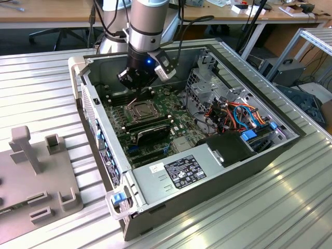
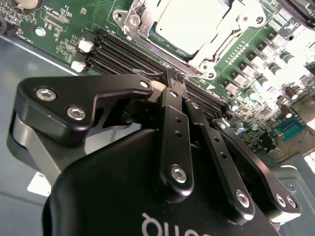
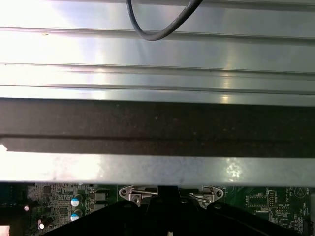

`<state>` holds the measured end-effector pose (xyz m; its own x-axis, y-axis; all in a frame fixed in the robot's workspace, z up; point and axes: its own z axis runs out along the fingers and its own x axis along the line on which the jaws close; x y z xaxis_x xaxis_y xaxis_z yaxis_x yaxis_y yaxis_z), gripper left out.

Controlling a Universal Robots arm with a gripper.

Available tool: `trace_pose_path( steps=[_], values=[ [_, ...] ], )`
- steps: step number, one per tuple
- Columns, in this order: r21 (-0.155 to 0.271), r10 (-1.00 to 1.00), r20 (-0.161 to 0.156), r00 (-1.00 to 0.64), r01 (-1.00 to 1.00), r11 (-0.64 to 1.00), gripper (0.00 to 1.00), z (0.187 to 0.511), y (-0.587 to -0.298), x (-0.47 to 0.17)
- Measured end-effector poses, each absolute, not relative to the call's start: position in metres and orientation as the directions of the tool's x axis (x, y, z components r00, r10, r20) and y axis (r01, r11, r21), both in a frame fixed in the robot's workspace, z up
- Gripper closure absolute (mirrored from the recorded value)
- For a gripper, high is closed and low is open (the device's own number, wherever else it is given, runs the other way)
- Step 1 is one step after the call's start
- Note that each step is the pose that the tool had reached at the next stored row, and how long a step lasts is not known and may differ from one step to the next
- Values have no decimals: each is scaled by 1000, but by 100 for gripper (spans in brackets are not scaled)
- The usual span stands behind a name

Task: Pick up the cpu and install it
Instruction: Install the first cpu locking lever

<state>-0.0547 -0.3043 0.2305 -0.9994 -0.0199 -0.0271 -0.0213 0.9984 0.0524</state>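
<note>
Seemingly cpu (image 2: 189, 22) sits seated; gripper (image 2: 173, 81), jaws pinched together, apparently empty, should work slowly, clear of slots (image 2: 123, 51).

Exterior view: arm (image 1: 148, 26) cut off at the edge. Second wrist view: cpu (image 2: 189, 22) washed out by glare and cut by the edge; gripper (image 2: 173, 82) hides much of the board (image 2: 64, 29). First wrist view: case wall (image 3: 157, 169) hides most of the board; cable (image 3: 157, 29) cut by the edge.

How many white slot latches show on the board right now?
At least 6: white latches on both sides of the socket, at the ends of the dark slots; the gripper may hide others.
</note>
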Motion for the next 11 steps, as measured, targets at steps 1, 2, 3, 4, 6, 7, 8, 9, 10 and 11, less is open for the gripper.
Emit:
trace_pose_path(
  steps=[1, 2, 3, 4, 6, 7, 8, 9, 10, 11],
  values=[
    [52, -20, -31, -999, -22, 998, 89, 233, -304, -55],
    [52, -20, -34, -999, -22, 998, 89, 234, -304, -56],
    [53, -20, -35, -999, -22, 998, 89, 235, -304, -56],
    [52, -20, -37, -999, -22, 998, 89, 235, -304, -56],
    [52, -20, -44, -999, -22, 998, 89, 235, -304, -59],
    [52, -20, -48, -999, -22, 998, 89, 235, -304, -60],
    [52, -20, -51, -998, -23, 998, 89, 235, -304, -61],
    [52, -20, -55, -998, -23, 998, 89, 235, -304, -63],
    [52, -20, -55, -998, -23, 998, 89, 235, -304, -63],
    [52, -20, -55, -998, -23, 998, 89, 235, -304, -63]
  ],
)
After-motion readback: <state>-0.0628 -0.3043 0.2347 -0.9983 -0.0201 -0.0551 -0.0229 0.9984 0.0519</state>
